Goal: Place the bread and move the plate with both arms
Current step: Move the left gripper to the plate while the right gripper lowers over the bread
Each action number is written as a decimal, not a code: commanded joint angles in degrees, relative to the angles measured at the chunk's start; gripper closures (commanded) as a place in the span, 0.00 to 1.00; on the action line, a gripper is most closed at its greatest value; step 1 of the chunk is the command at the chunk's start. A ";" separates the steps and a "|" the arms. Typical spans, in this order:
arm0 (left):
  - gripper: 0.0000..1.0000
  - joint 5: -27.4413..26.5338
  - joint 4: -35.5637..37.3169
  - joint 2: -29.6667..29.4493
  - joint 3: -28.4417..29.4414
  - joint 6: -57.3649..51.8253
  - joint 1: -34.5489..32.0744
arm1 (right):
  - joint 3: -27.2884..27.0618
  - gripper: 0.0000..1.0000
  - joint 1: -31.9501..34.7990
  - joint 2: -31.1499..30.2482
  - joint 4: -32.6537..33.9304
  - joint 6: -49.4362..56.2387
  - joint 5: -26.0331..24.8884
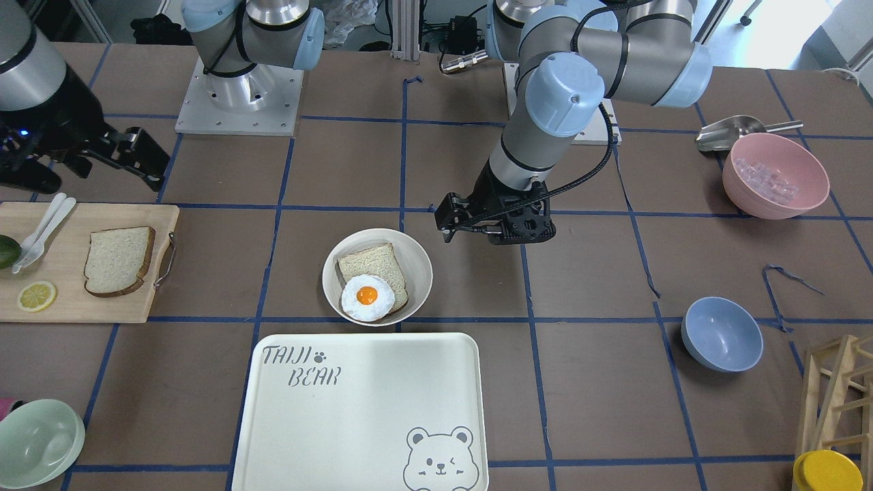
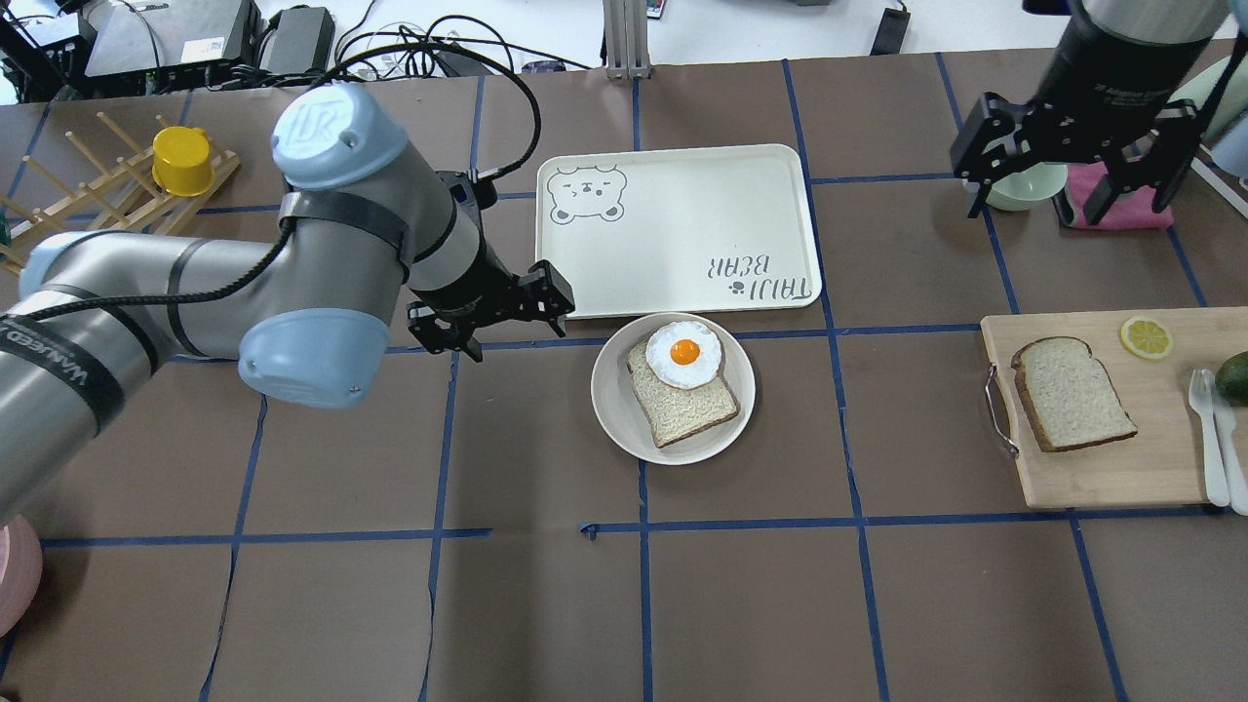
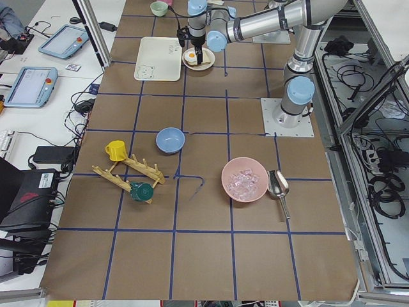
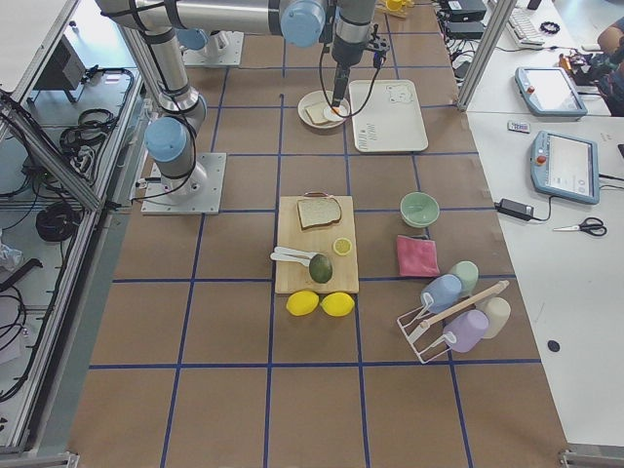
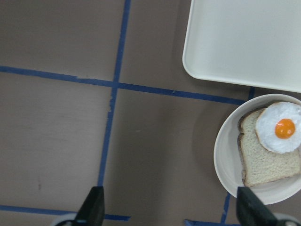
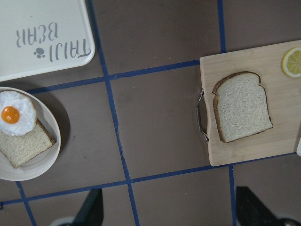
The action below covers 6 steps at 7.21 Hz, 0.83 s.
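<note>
The bread [image 2: 1072,395] lies flat on a wooden cutting board [image 2: 1092,478] at the right; it also shows in the front view [image 1: 119,260] and the right wrist view [image 6: 242,107]. The cream plate [image 2: 609,390] stands mid-table and holds a second slice [image 2: 687,409] with a fried egg [image 2: 684,353] on it. My left gripper [image 2: 492,312] is open and empty, above the table just left of the plate [image 5: 225,160]. My right gripper [image 2: 1043,200] is open and empty, raised high beyond the board, apart from the bread.
The bear tray [image 2: 682,214] lies just beyond the plate. A lemon slice [image 2: 1146,337], plastic cutlery [image 2: 1209,429] and an avocado are on the board. A mint bowl [image 1: 37,443], blue bowl [image 1: 721,334], pink bowl [image 1: 776,176] and wooden rack [image 2: 117,175] stand around the edges.
</note>
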State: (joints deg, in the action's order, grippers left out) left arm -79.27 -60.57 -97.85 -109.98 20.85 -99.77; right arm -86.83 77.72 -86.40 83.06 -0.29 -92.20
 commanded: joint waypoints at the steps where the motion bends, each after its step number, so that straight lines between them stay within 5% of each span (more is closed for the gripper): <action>1: 0.10 -1.68 4.41 -5.31 -1.38 6.97 -3.58 | -7.70 0.00 -9.65 1.58 6.64 0.47 0.00; 4: 0.13 -0.80 10.73 -11.73 -1.38 13.50 -6.12 | -16.16 0.00 -10.74 5.77 18.50 -0.32 -0.61; 6: 0.13 -0.89 13.19 -13.59 -1.29 13.78 -6.57 | -17.32 0.00 -10.74 9.39 21.43 -0.67 -6.93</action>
State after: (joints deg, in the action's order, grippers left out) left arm -80.13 -48.97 -110.25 -111.31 34.12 -105.98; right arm -103.26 67.01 -79.31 102.27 -0.70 -96.66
